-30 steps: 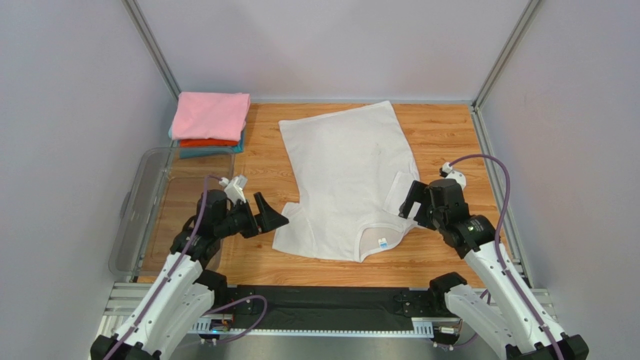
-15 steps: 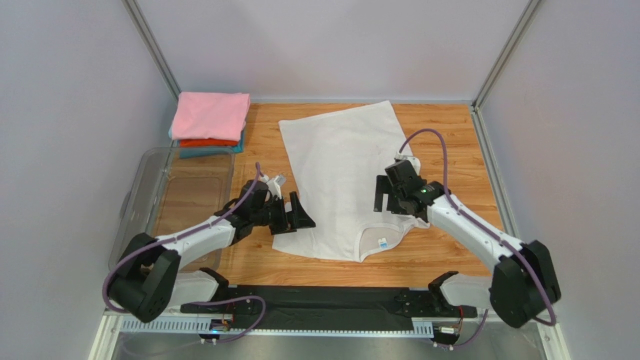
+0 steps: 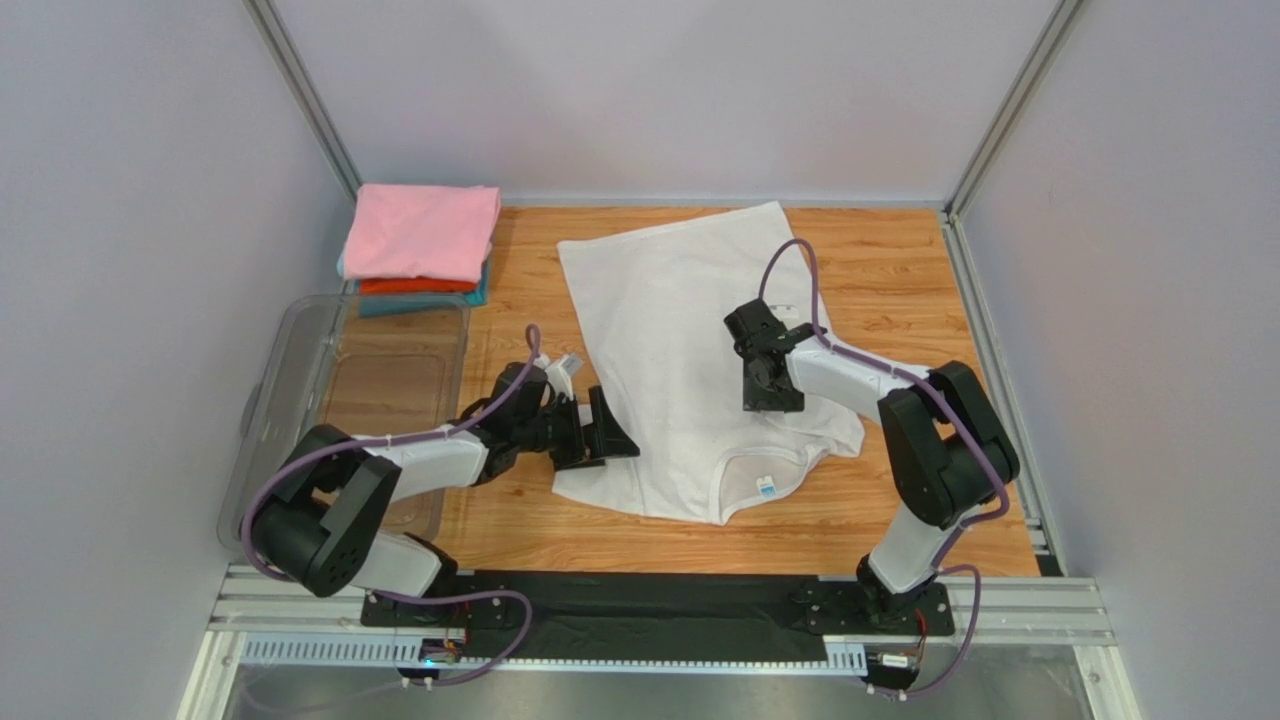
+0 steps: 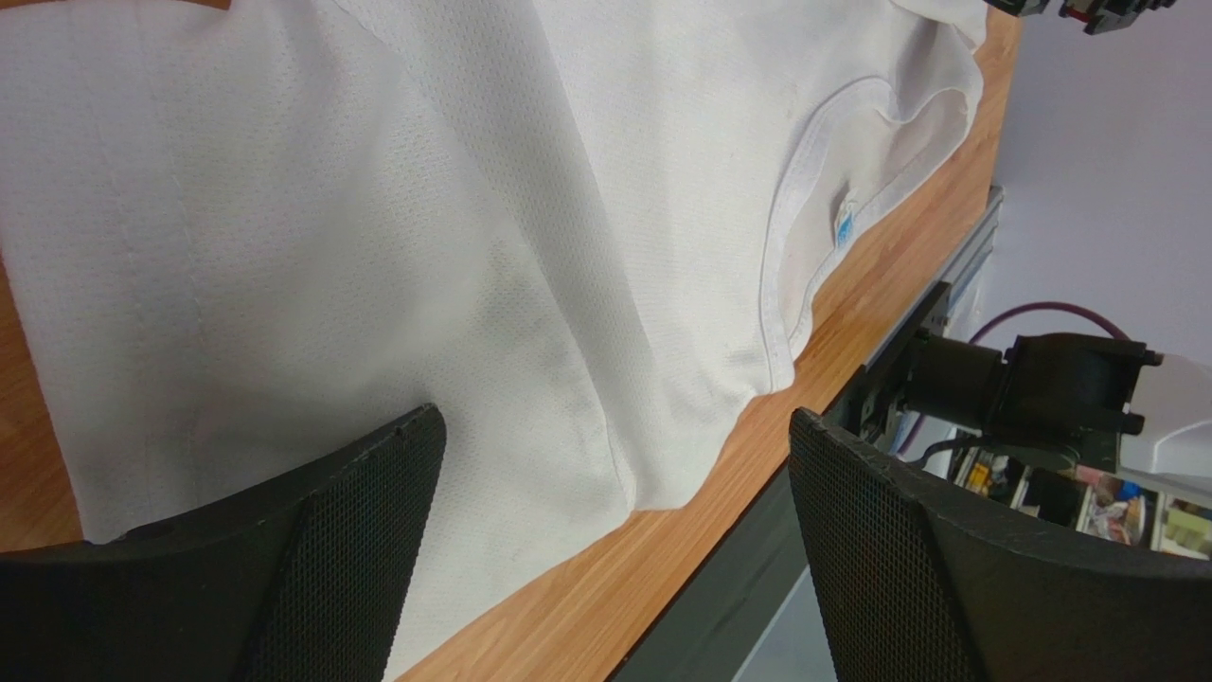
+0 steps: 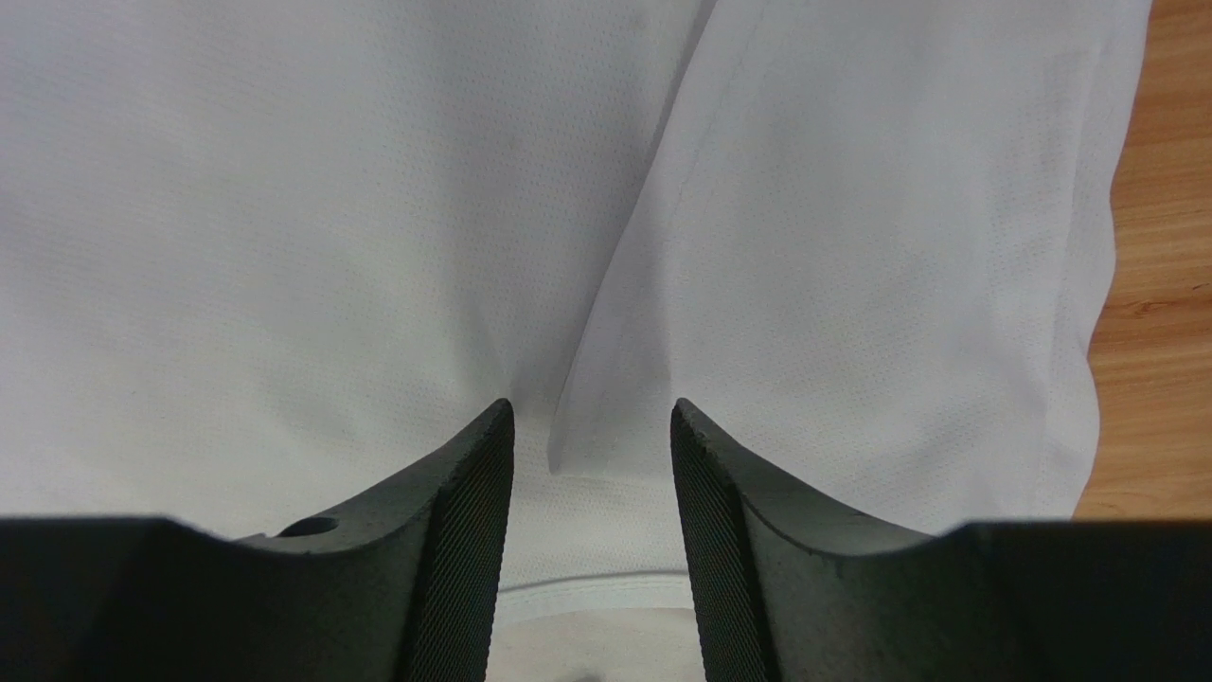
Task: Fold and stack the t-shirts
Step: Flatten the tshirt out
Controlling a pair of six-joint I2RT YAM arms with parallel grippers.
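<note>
Wooden tabletop [image 3: 902, 270], seen from above, inside a grey-walled cell w/ aluminium corner posts. A plain white t-shirt [image 3: 684, 323] is spread flat across the middle of the table, hem toward the back wall, collar toward the arms' bases; its sleeve on the right side is seen folded in over the body.

A clear plastic bin [image 3: 293, 390] is set along the table's left edge. Just behind it, in the back-left corner, three folded tees are stacked – pink tee [image 3: 421, 228] on top, orange-red tee [image 3: 413, 285] under it, teal tee [image 3: 394, 306] at the bottom – well apart from the white shirt.

The left gripper [image 3: 613, 431] is held low at the white shirt's near-left sleeve, jaws spread wide. In the left wrist view the sleeve and shoulder cloth are framed between the two fingers; contact w/ the cloth can't be told.

The right gripper [image 3: 759, 393] is pointed down onto the shirt at the folded-in sleeve's edge. In the right wrist view its jaws are drawn in to a narrow gap, approx. half-way, w/ the fold's edge running between the fingers – the cloth is not seen pinched.

A small light-blue neck label [image 4: 844, 225] is visible inside the collar, near the table's front edge.
</note>
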